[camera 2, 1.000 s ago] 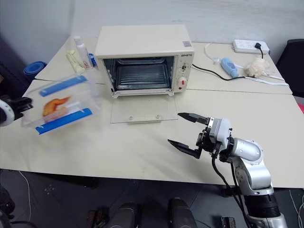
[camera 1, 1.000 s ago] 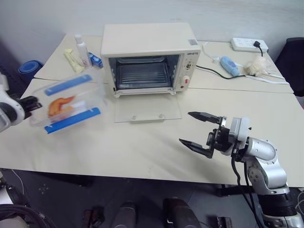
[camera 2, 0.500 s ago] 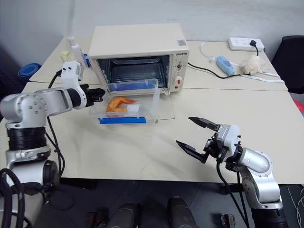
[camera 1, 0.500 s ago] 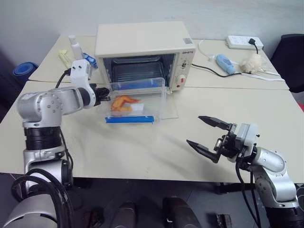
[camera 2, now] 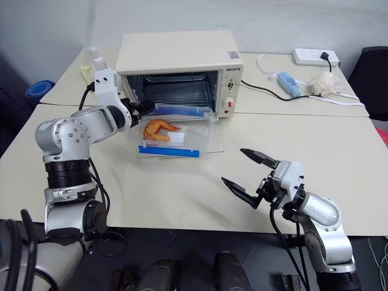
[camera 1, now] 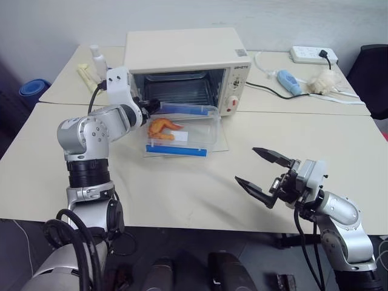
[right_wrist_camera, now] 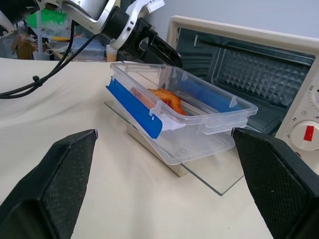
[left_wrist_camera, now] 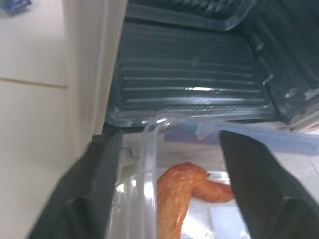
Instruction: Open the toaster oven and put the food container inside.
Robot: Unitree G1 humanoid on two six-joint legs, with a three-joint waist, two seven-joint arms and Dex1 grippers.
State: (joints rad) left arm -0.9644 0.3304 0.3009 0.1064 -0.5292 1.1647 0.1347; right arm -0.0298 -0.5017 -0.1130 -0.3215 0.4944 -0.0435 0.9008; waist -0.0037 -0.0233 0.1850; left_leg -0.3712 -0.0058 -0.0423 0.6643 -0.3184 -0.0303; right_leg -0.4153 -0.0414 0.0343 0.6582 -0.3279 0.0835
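The cream-white toaster oven [camera 1: 182,51] stands at the back of the table, its glass door [camera 1: 222,143] dropped flat in front of it. The clear food container [camera 1: 182,130] with blue clip bars and orange food rests on that door, its far end at the oven's mouth. My left gripper [camera 1: 153,108] sits at the container's left end, open; in the left wrist view its fingers [left_wrist_camera: 84,199] stand wide on either side of the container's rim [left_wrist_camera: 149,164], touching neither side. My right gripper [camera 1: 246,165] hangs open over the table at the front right, holding nothing.
A power strip [camera 1: 312,54], a blue handheld device [camera 1: 287,82] with a black cable and a white fluffy lump [camera 1: 319,82] lie at the back right. A small bottle [camera 1: 96,56] stands left of the oven. A dark chair [camera 1: 373,73] is beyond the table's right edge.
My left arm swung the container from the far left over to the oven's open door. Its fingers have since spread off the container. The right arm stayed put.
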